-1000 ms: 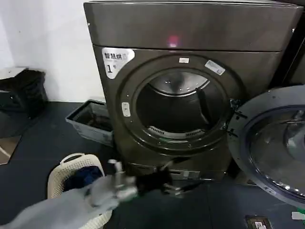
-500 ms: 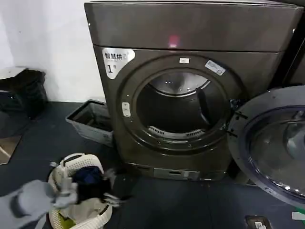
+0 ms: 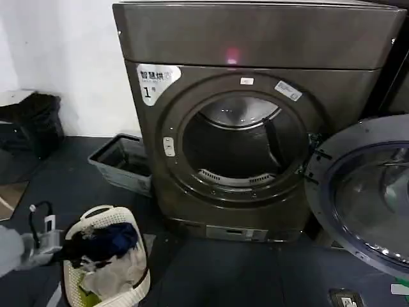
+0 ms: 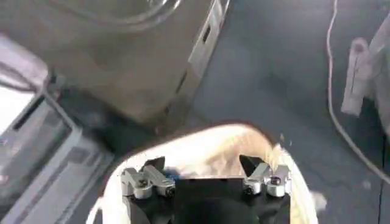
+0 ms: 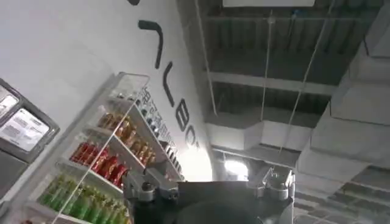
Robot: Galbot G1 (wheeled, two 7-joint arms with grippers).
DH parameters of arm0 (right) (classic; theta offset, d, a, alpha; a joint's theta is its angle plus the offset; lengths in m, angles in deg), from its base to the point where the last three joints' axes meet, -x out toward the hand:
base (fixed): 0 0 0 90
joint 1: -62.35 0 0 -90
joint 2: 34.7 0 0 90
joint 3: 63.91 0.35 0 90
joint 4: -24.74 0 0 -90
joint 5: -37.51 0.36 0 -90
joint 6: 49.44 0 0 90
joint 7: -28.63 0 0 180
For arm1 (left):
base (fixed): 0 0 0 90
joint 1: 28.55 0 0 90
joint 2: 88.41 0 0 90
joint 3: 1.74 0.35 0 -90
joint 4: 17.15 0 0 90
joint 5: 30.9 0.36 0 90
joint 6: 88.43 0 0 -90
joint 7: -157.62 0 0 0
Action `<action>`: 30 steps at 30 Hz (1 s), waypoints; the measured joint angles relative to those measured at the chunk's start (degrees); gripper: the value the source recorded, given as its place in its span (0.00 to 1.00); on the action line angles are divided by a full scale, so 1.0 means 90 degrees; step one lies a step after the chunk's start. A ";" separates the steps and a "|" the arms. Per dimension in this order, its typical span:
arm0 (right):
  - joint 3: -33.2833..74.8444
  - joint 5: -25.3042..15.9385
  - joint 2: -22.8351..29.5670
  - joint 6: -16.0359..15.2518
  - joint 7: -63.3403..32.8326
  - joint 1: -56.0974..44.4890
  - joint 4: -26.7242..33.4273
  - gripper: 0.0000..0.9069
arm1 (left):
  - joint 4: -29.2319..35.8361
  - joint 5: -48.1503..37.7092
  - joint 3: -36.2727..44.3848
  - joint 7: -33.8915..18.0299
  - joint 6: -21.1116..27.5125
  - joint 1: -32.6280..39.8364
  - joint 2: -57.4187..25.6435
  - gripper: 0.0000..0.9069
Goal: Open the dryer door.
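The dryer door (image 3: pixel 367 195) stands swung fully open at the right side of the dryer (image 3: pixel 255 115), hinged at the right edge of the opening, its inner face turned toward the head camera. Its grey rim surrounds a clear glass bowl, and the door's far side runs out of frame. The drum opening (image 3: pixel 241 146) is exposed, circular and dark inside, with a perforated lint guard along its lower lip. The white "1" sticker (image 3: pixel 156 81) sits at the upper left of the front panel, and a small pink light (image 3: pixel 232 55) glows on the top fascia.

On the floor left of the dryer lies a grey crate (image 3: pixel 123 163), just beside the machine's lower left corner. Nearer the camera stands a cream laundry basket (image 3: pixel 105 259) holding dark and light clothing.

The left end effector (image 4: pixel 206 176) hangs above the basket, well apart from the door; in the left wrist view its fingers are spread wide with nothing between them, and the dryer's base (image 4: pixel 152 67) appears beyond. The left arm shows at the lower left edge of the head view.

The right end effector (image 5: pixel 207 185) points upward toward the ceiling, near a shelf of drinks (image 5: pixel 103 164). It is wide open.
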 joint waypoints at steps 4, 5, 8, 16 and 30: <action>0.0041 0.0016 0.0013 0.0000 0.0047 -0.0072 0.0004 1.00 | -0.0121 0.0101 -0.0008 0.0083 0.0046 -0.0032 -0.0026 1.00; 0.0063 0.0019 0.0001 0.0000 0.0057 -0.0094 0.0011 1.00 | -0.0126 0.0133 -0.0009 0.0087 0.0045 -0.0049 -0.0043 1.00; 0.0105 0.0021 -0.0007 -0.0012 0.0084 -0.0132 0.0014 1.00 | -0.0129 0.0271 -0.0016 0.0101 0.0054 -0.0116 -0.0044 1.00; 0.0149 0.0029 -0.0013 -0.0026 0.0103 -0.0180 -0.0024 1.00 | -0.0183 0.0369 -0.0015 -0.0123 0.0012 -0.0211 -0.0049 1.00; 0.0204 0.0028 0.0005 -0.0055 0.0128 -0.0236 -0.0022 1.00 | -0.0207 0.0764 -0.0146 0.0073 0.0014 -0.0426 -0.0125 1.00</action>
